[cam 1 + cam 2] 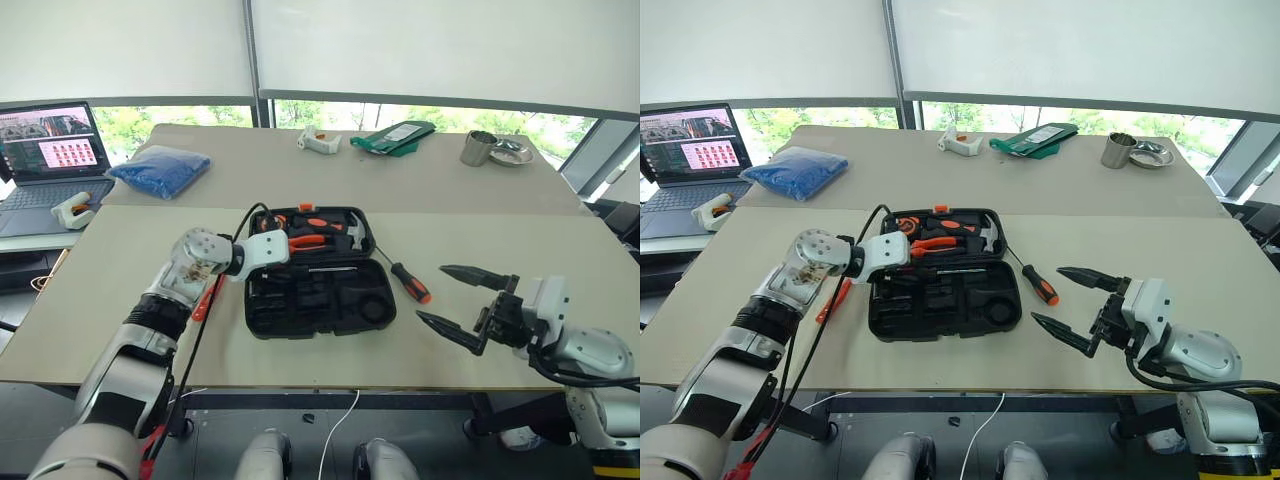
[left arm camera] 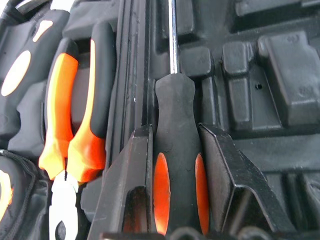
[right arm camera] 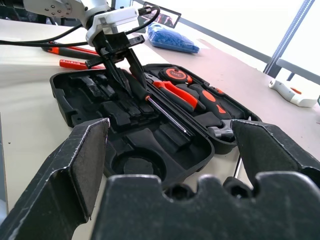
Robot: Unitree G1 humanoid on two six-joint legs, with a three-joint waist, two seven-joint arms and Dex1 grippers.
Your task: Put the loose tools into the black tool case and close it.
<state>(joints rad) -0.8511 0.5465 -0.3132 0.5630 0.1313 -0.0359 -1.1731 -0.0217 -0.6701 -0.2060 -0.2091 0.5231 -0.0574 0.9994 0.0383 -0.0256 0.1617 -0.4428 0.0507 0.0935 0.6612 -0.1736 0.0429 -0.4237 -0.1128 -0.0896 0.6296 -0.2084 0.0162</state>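
A: What is nearest, on the right side?

B: The right gripper (image 1: 462, 302) hovers above the table (image 1: 560, 250), its 2 black fingers spread wide with nothing between them. It points toward the black tool case (image 1: 320, 300), which sits well apart from its tips.

A: And between those jaws and the case?

B: 1 screwdriver (image 1: 405, 277) with a black-and-orange handle lies loose on the table, just beyond the right fingertips and beside the case's right edge.

A: The left gripper?

B: The left gripper (image 3: 120, 57) reaches down over the open case near the hinge line. Its jaws are clenched on the handle of a second screwdriver (image 2: 175, 165); the shaft runs forward from the fingers along the middle of the case, over the moulded slots.

A: What lies beside those jaws?

B: On one side, seated in the lid half, are orange-handled pliers (image 2: 75, 125), with a hammer (image 1: 352, 232) and a round tape measure (image 3: 172, 75) further along. On the inner side of the left arm, 2 slim orange tools (image 3: 70, 56) lie on the table, just outside the case.

A: Farther off?

B: A blue bag (image 1: 160, 170) rests well beyond the left jaws, on the far table.
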